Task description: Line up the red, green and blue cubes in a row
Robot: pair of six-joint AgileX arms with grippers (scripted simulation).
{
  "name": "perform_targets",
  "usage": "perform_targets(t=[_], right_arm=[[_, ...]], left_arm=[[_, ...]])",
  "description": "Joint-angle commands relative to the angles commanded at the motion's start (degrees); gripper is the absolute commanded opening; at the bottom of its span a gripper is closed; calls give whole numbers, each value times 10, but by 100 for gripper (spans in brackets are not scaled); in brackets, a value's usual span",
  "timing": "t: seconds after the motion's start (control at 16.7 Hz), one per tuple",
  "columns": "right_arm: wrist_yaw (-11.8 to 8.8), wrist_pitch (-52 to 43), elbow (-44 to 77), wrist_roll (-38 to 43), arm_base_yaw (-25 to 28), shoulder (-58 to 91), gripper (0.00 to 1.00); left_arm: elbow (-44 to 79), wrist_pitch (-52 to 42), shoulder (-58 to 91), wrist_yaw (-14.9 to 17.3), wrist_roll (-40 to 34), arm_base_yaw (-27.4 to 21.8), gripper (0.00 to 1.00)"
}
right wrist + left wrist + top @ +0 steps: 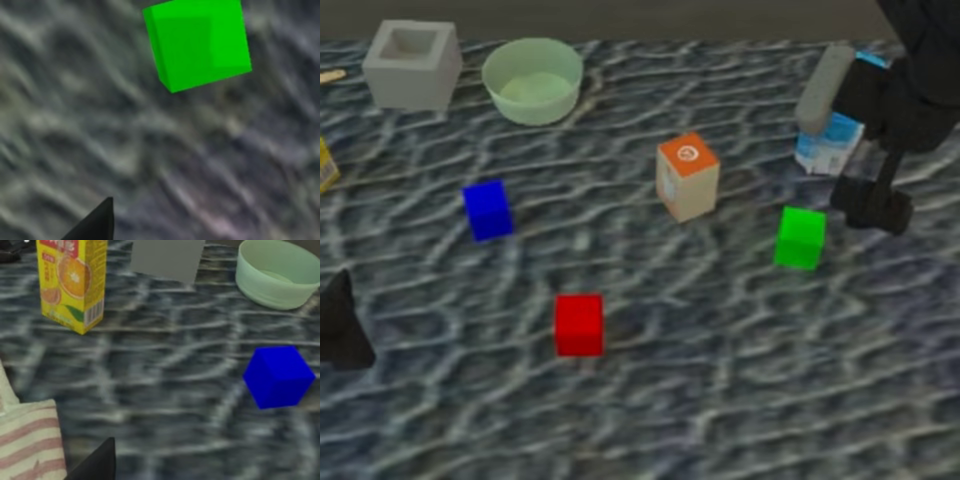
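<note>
Three cubes lie apart on the dark rippled table. The blue cube is at the left and also shows in the left wrist view. The red cube sits nearer the front middle. The green cube is at the right and fills the right wrist view's upper part. My right gripper hovers open just to the right of the green cube, apart from it; one dark finger shows. My left gripper rests open and holding nothing at the table's left edge, with one finger in view.
A beige carton with an orange top stands mid-table. A light-blue-and-white pack lies behind the green cube, under the right arm. A pale green bowl and a grey square box are at the back left. A yellow juice carton stands at the far left.
</note>
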Motion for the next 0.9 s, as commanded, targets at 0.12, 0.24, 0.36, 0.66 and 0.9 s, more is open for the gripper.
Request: perform_targets(t=[0.12,0.24,0.36,0.66,0.9], right_arm=[[0,-47,79,-36,14,87,100],[0,-81,142,-64,26,149,100],[-1,-103,188,-84,34,189,100],[-1,-116,216,-96,39,211,100],[-1,-105,205,-97,37,212,100]], left_arm=[[-49,48,-67,4,37,16,100],[-85,89,-123,9,69,28,100],[-108,120,-166,12,92,36,100],[-122,139,-194,13,107,39,100],[-122,139,-194,13,107,39,100]])
